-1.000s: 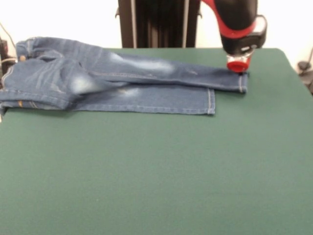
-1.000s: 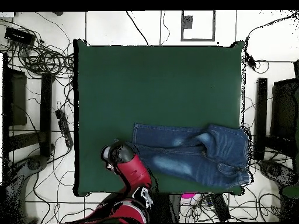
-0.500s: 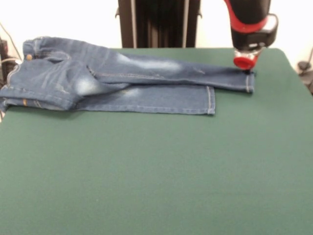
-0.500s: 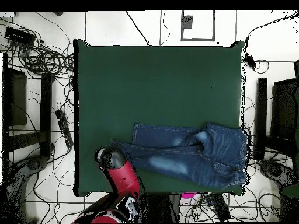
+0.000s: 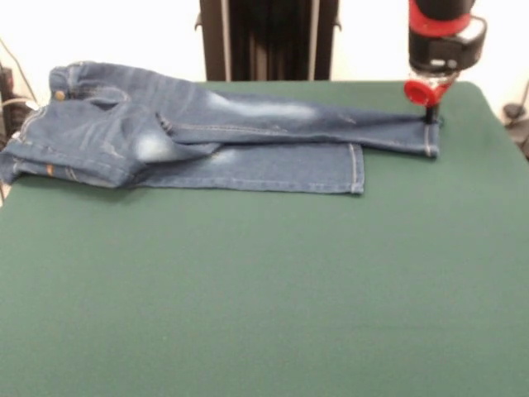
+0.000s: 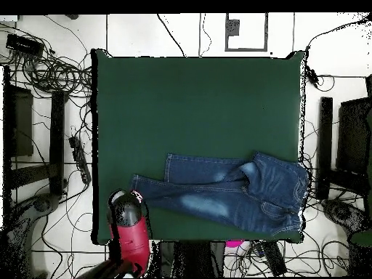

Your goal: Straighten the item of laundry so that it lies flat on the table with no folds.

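We saw the small pair of blue denim jeans with orange-tan stitching and pale faded patches [image 5: 207,136] [image 6: 225,192] lying on the large rectangular table with the dark green cloth-like top [image 5: 264,289] [image 6: 196,109]. In the overhead view the jeans occupied the table's lower half, between about four and seven o'clock from its centre, with the waistband at the four o'clock edge and the two legs running toward eight o'clock. The legs were splayed slightly: one ended in a straight hem nearer the table's middle, and the other reached farther out, its hem close to the table's eight o'clock side. The seat and waistband were bunched, with a fold of denim lapping over the upper thigh. The red and black gripper [image 5: 430,116] [image 6: 129,205] stood at the hem of the longer leg, its dark tip gripping the cloth there. Its claw was clamped on the denim.
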You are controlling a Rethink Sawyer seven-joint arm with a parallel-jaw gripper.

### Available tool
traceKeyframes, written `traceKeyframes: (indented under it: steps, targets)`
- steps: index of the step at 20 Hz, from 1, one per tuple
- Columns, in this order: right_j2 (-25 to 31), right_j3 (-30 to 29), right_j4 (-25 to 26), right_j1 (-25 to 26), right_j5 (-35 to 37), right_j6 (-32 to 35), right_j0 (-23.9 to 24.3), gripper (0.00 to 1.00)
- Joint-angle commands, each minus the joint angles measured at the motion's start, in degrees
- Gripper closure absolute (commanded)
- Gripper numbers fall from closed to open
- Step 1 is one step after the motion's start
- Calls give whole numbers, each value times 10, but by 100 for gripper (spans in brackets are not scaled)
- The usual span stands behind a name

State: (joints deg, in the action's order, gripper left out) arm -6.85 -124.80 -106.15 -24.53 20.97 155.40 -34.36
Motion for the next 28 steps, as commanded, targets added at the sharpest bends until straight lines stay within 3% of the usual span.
traceKeyframes:
  steps: [1, 10, 14, 18, 19, 24, 26, 28]
  targets:
    - [107, 15, -117, 38, 110, -63, -117, 100]
    - [108, 42, -189, 37, 118, -10, -188, 100]
    - [113, 50, -194, 35, 115, 10, -196, 100]
    - [102, 63, -209, 55, 106, -10, -221, 100]
    - [79, 77, -228, 71, 91, -33, -249, 0]
    - [44, 95, -211, 123, 37, -39, -282, 0]
    - [32, 99, -231, 138, 60, -67, -295, 0]
    - [25, 92, -219, 143, 64, -73, -294, 0]
